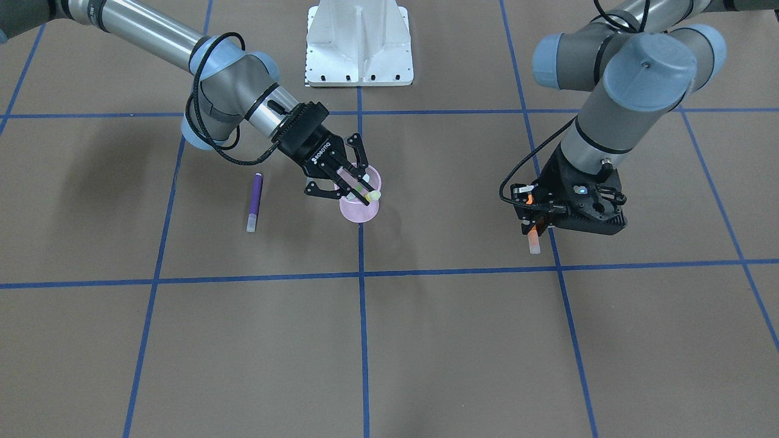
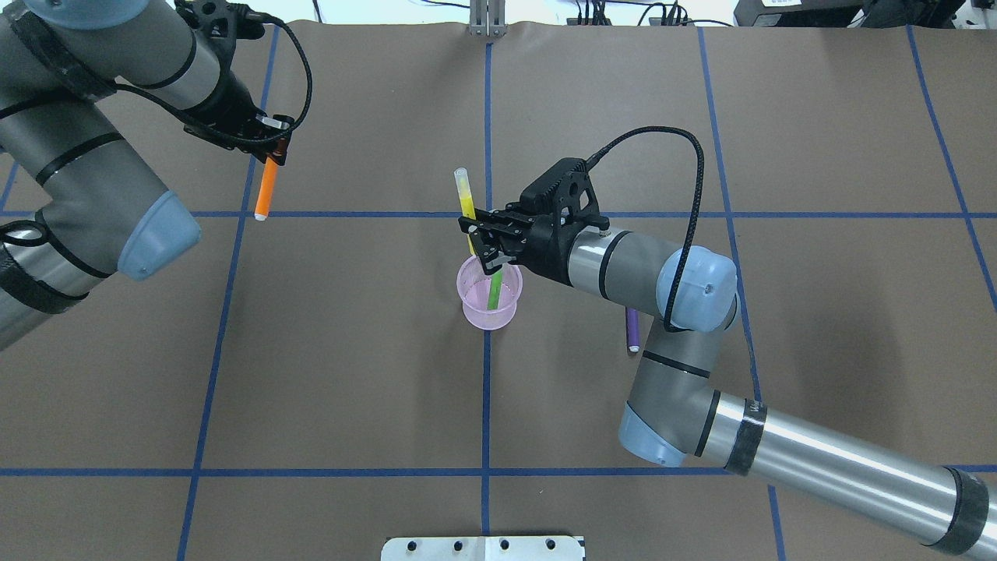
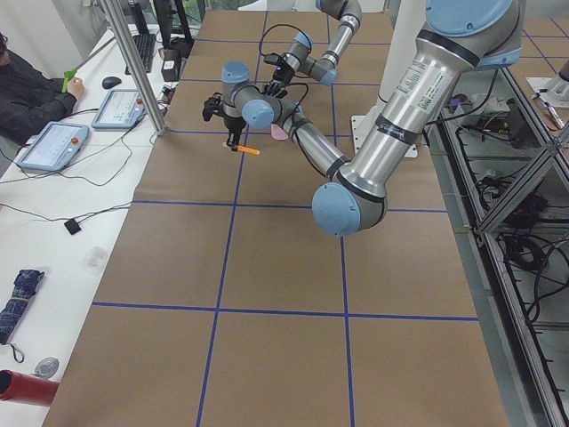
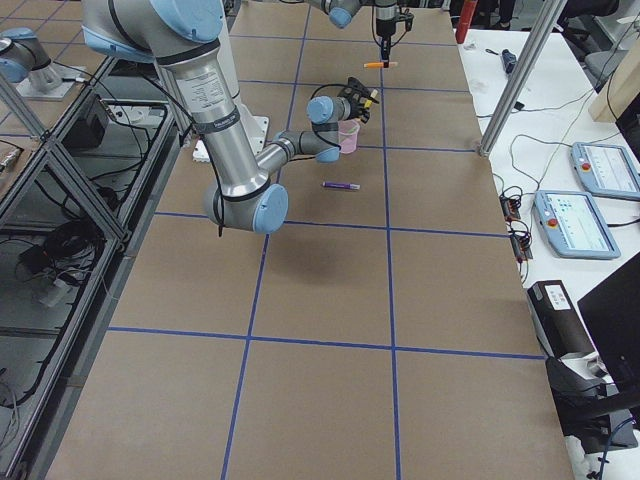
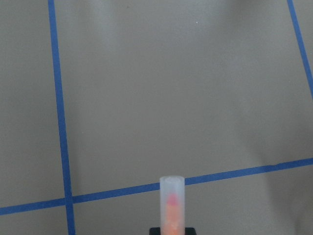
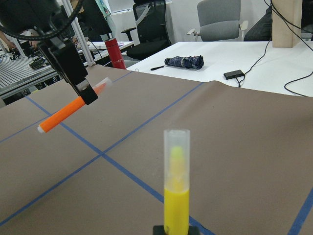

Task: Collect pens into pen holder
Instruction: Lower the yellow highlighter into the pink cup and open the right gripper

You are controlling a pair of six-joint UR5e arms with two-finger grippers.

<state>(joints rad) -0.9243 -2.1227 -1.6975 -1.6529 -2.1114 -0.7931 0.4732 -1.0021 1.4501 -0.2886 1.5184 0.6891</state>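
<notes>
Just then my right claw (image 2: 477, 236) was clamped on the yellow highlighter-like pen with a translucent cap (image 2: 466, 199). It held the pen tilted above the rim of the small pink plastic cup (image 2: 489, 313). Whether the pen's lower end had entered the cup I could not tell. A slim green pen (image 2: 494, 290) leaned inside that cup. The purple pen (image 1: 255, 198) lay flat on the brown table (image 2: 350, 351), near the cup but apart from it, on my right arm's side. Well away, my left claw (image 2: 274, 152) was closed on the orange pen (image 2: 266, 191), which hung clear above the table near a blue tape line (image 5: 57, 98).
</notes>
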